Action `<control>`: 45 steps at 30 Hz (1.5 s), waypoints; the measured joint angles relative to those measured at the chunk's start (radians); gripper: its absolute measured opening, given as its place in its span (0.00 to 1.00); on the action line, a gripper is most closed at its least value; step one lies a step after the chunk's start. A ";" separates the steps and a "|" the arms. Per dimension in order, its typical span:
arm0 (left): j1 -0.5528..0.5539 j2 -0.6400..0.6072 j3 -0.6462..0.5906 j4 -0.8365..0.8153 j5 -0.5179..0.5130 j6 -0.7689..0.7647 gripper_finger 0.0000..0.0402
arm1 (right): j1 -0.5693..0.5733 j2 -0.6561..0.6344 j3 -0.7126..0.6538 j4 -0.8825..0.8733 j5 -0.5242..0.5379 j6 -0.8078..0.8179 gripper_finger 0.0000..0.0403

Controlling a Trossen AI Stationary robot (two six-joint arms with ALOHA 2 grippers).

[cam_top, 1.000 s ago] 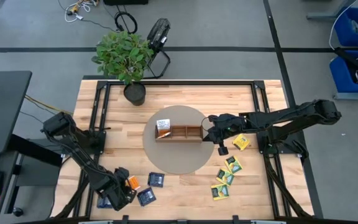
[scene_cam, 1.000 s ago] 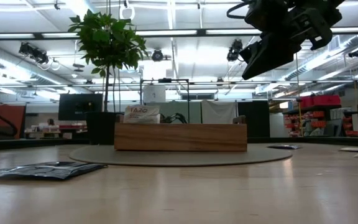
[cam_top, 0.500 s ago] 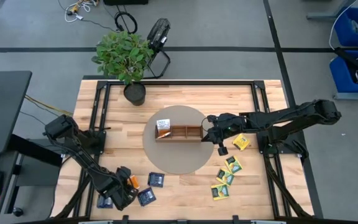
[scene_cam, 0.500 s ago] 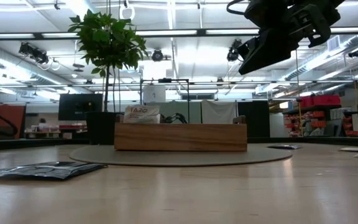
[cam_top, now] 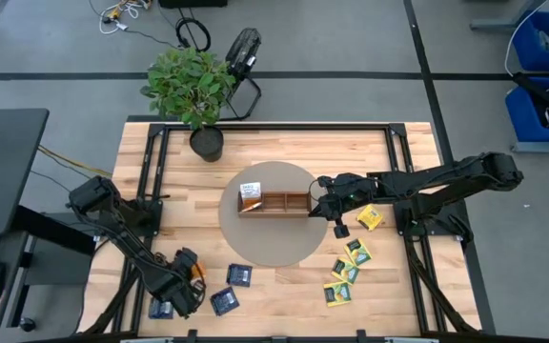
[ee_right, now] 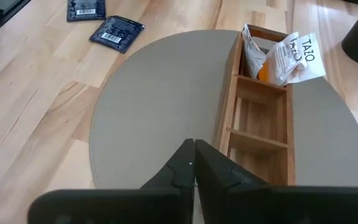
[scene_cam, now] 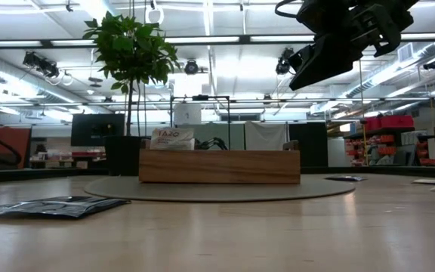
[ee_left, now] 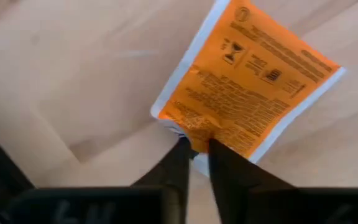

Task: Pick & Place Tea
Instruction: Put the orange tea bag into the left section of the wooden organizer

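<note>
Grasp step: my left fingers [ee_left: 194, 155] pinch the orange tea packet's [ee_left: 247, 87] corner near the counter's [cam_top: 284, 152] front-left corner; next, I judge, lift toward the tray [cam_top: 276, 203].

bright overhead ceiling lights [scene_cam: 202, 39], soft shadows, blurred low foreground.

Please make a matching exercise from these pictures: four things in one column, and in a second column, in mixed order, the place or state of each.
Things:
1. left pincer
2. right pincer
3. wooden tray
4. yellow-green packets

Places or states:
A. lying on the round grey mat
B. scattered on the table near its right front
C. closed on the corner of an orange packet
D. closed and empty, above the mat beside the tray

Pairs: 1-C, 2-D, 3-A, 4-B
</note>
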 joint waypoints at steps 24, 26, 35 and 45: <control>0.000 0.000 0.096 -0.365 -0.500 0.205 0.00 | 0.000 0.000 0.000 0.004 0.002 0.000 0.04; -0.002 0.000 0.147 -0.448 -0.631 0.253 0.00 | 0.000 0.000 0.000 0.010 0.002 0.000 0.04; 0.001 0.000 0.294 -0.507 -1.025 0.842 0.00 | 0.000 0.000 0.000 0.032 0.000 0.008 0.04; 0.097 0.000 0.311 -0.394 -0.893 1.115 0.02 | 0.000 0.000 0.000 0.031 -0.001 0.008 0.04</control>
